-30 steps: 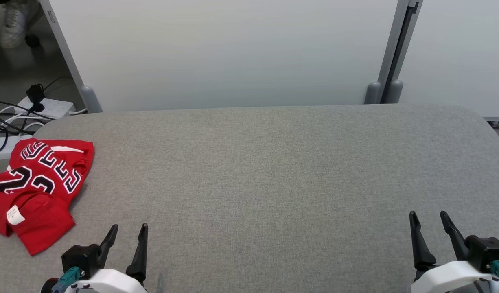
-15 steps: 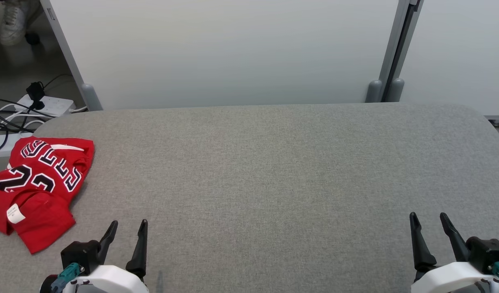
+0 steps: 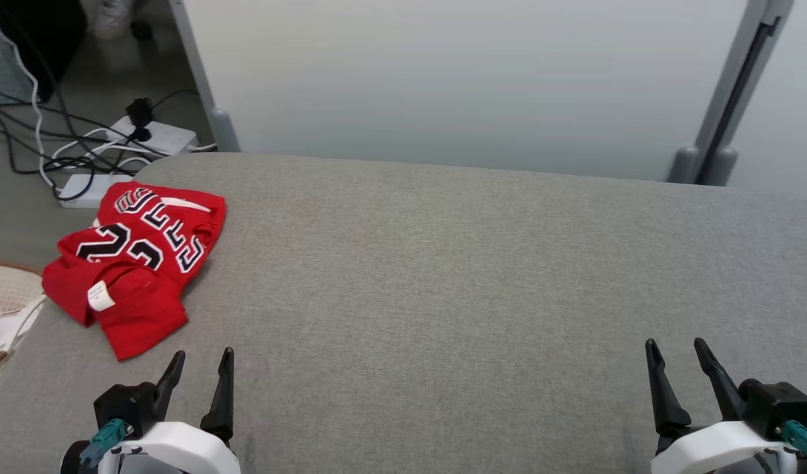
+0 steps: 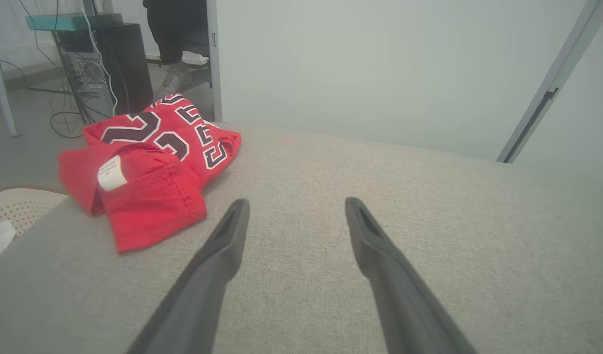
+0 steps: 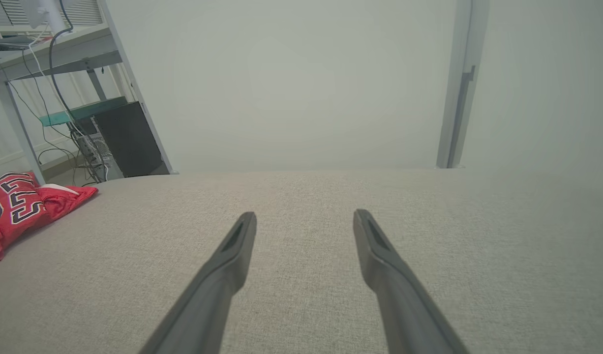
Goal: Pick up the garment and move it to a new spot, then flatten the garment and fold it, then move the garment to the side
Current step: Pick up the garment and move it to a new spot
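Observation:
The garment is a red jersey with black-and-white lettering and a white label, lying folded in a small bundle at the far left of the grey table. In the left wrist view the garment sits up and to the left of my fingers. The right wrist view catches the garment at its left edge. My left gripper stands open just right of and nearer than the jersey, nothing between its fingers. My right gripper stands open at the lower right, far from the cloth.
A pale perforated basket with cloth in it sits off the table's left edge. Power strips and cables lie on the floor beyond the far left corner. A white partition wall stands behind the table.
The camera has turned left, so the jersey and table shifted right in the picture and the basket came into view. Both grippers stay open at the bottom; the jersey itself lies as before.

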